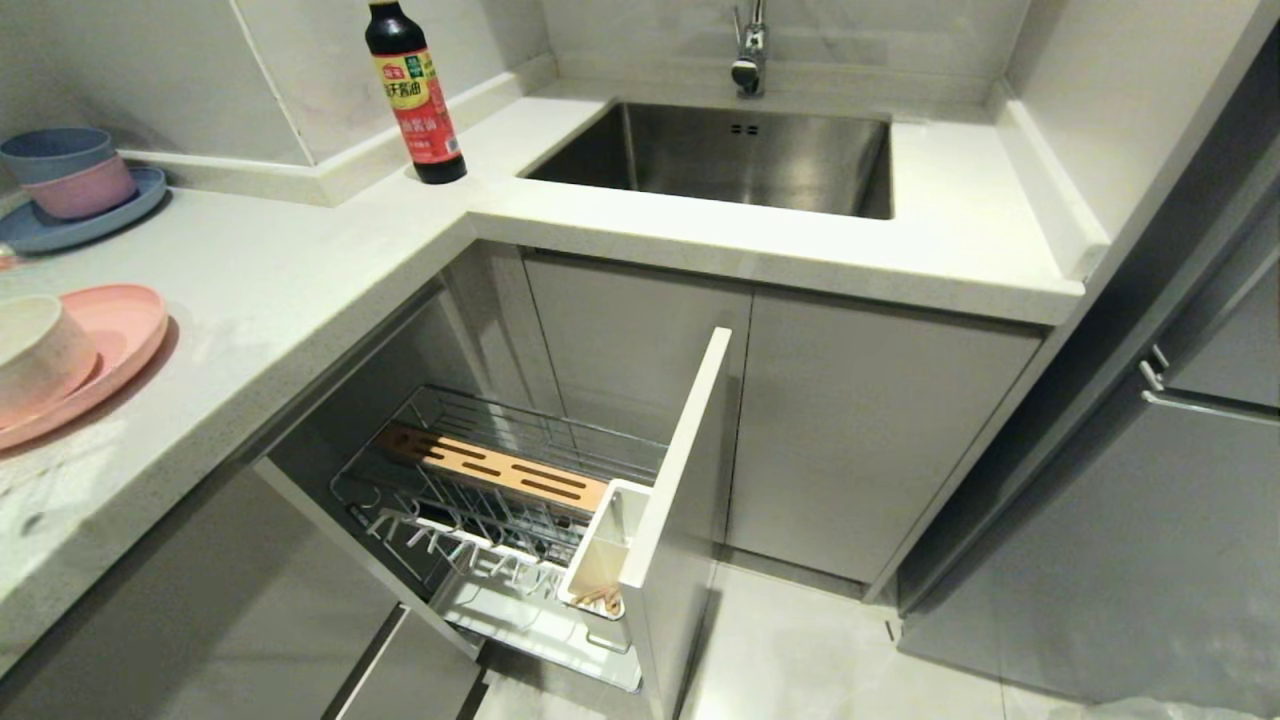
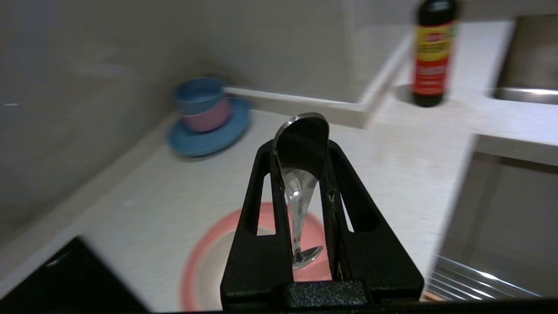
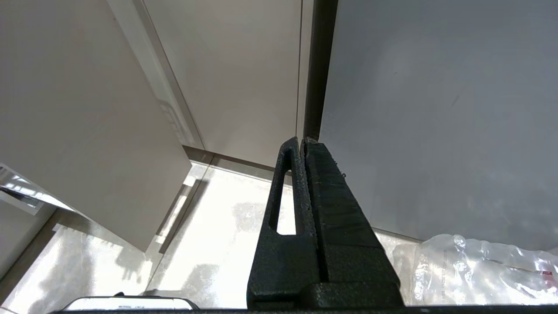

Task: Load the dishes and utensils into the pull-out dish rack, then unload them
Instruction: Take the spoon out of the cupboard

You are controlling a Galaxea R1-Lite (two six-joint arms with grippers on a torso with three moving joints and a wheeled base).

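Above counter point(image 2: 165, 209): spoon point(image 2: 301, 174) between left gripper point(image 2: 301, 144) fingers

The left gripper point(image 2: 301, 152) clamped a silver spoon point(image 2: 301, 174), bowl uppermost, at frame centre above a pink plate point(image 2: 209, 253). Stacked bowls point(image 2: 202, 104) on a blue plate point(image 2: 209, 135) sat upper left, a sauce bottle point(image 2: 431, 52) upper right.
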